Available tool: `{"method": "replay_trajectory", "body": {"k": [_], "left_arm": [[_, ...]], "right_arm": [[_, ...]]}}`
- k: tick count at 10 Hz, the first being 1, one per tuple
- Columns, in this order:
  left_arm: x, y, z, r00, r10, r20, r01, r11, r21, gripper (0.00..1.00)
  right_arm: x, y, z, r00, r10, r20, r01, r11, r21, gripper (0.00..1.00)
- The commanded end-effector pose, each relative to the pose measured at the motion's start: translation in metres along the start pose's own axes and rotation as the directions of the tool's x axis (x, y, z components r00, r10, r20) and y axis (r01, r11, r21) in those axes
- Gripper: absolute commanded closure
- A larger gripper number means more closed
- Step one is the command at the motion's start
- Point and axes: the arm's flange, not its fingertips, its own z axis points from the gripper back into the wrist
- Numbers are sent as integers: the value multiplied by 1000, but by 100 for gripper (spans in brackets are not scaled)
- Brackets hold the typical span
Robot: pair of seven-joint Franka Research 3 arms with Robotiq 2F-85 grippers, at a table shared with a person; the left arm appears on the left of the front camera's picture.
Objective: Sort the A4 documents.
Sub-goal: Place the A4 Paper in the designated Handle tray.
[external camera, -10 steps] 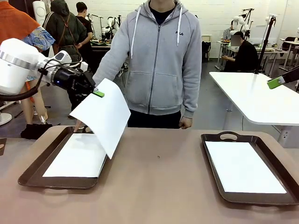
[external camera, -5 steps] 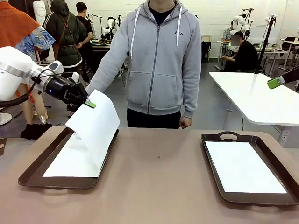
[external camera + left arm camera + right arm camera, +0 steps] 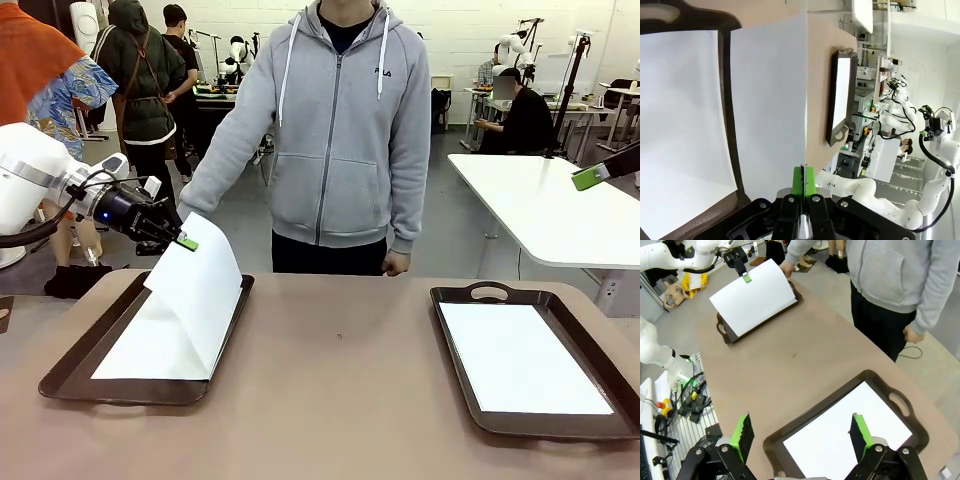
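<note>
I see the left gripper [image 3: 186,241] clamped on the top edge of an A4 sheet [image 3: 198,295] hanging tilted over the left tray [image 3: 70,370], its lower edge on the sheet [image 3: 150,345] lying there; the right gripper [image 3: 801,436] hovers with jaws wide, empty, above the right tray [image 3: 470,405] holding another sheet [image 3: 520,360].

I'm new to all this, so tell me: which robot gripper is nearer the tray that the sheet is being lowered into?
The left. The left gripper hangs just above the left tray, shut on a paper sheet. The right gripper hovers open over the other tray, across the table.
</note>
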Motion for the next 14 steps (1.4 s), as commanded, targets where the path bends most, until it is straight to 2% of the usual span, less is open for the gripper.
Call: {"method": "replay_trajectory", "body": {"k": [1, 4, 8, 10, 13, 14], "left_arm": [[-1, 6, 5, 999, -10, -43, 12, 999, 34, 99], [9, 6, 4, 996, -49, -81, 57, 993, 106, 99], [15, 11, 0, 1000, -21, -12, 23, 974, 223, 99], [15, 22, -5, 1000, 24, -13, -19, 961, 275, 99], [16, 32, -6, 992, 54, -114, -7, 924, 382, 99], [18, 33, -4, 990, 64, -123, -6, 905, 425, 99]], "right_arm": [[-1, 1, -1, 1000, -1, -4, 1, 1000, 4, 0], [-1, 1, -1, 1000, -1, -4, 1, 1000, 4, 0], [-1, 1, -1, 1000, -1, -4, 1, 1000, 4, 0], [-1, 1, -1, 1000, -1, -4, 1, 1000, 4, 0], [-1, 1, -1, 1000, -1, -4, 1, 1000, 4, 0], [-1, 1, -1, 1000, -1, -4, 1, 1000, 4, 0]]}}
